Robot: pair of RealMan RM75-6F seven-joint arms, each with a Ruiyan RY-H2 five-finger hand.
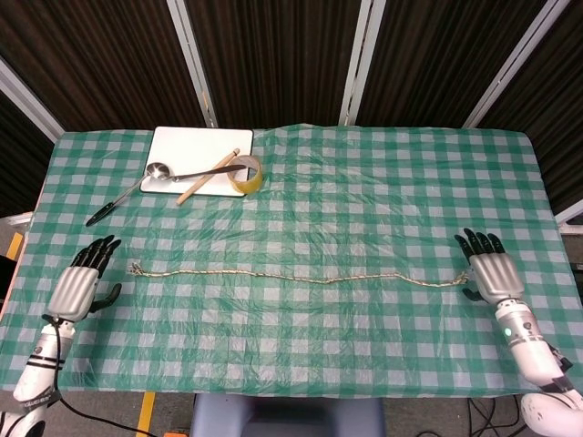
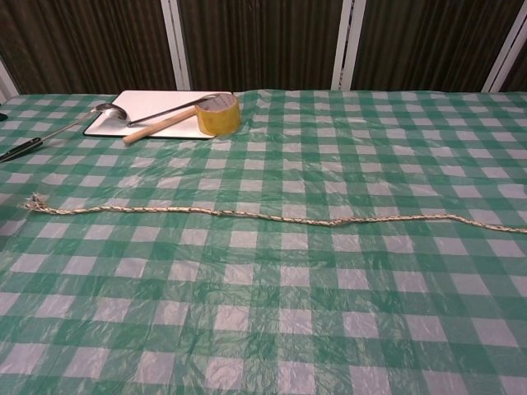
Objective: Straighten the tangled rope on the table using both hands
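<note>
A thin pale rope (image 1: 291, 278) lies nearly straight across the checked tablecloth, left to right; the chest view shows the rope (image 2: 263, 216) with a frayed left end. My left hand (image 1: 77, 284) hovers open near the table's left edge, a short gap left of the rope's end. My right hand (image 1: 487, 269) hovers open at the right side, just right of the rope's other end; I cannot tell if it touches it. Neither hand shows in the chest view.
A white board (image 1: 196, 159) stands at the back left with a metal ladle (image 1: 157, 171), a wooden stick (image 1: 208, 177) and a roll of yellow tape (image 1: 246, 174). The green checked tablecloth (image 1: 364, 200) is wrinkled in places.
</note>
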